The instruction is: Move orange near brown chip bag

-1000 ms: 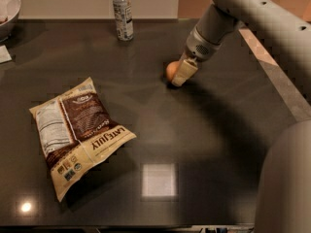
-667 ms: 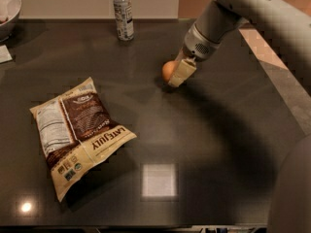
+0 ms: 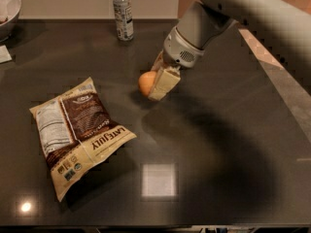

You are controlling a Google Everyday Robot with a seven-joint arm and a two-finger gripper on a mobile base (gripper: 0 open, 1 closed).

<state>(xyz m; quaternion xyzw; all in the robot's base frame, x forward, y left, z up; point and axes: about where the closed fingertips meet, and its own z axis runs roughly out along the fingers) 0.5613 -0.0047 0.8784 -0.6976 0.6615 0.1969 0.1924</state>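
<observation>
Camera view: end effector [image 3: 152,87] clasps round orange [image 3: 145,81] over glossy table [image 3: 228,164].

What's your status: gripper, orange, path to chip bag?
Gripper over table centre, shut on orange. Brown chip bag front-left, apart. Nothing between them; bottle at far edge.

view: your one cam sits high, looking down across the dark table [image 3: 218,178]
range: medium, most of the top fits
arm: gripper [image 3: 158,86] upper middle, pinching the orange [image 3: 146,83]

The small round orange [image 3: 146,83] is clasped by the gripper [image 3: 155,85]. The cream-edged brown chip bag [image 3: 77,130] is laid flat, apart from it, nearer the camera.
</observation>
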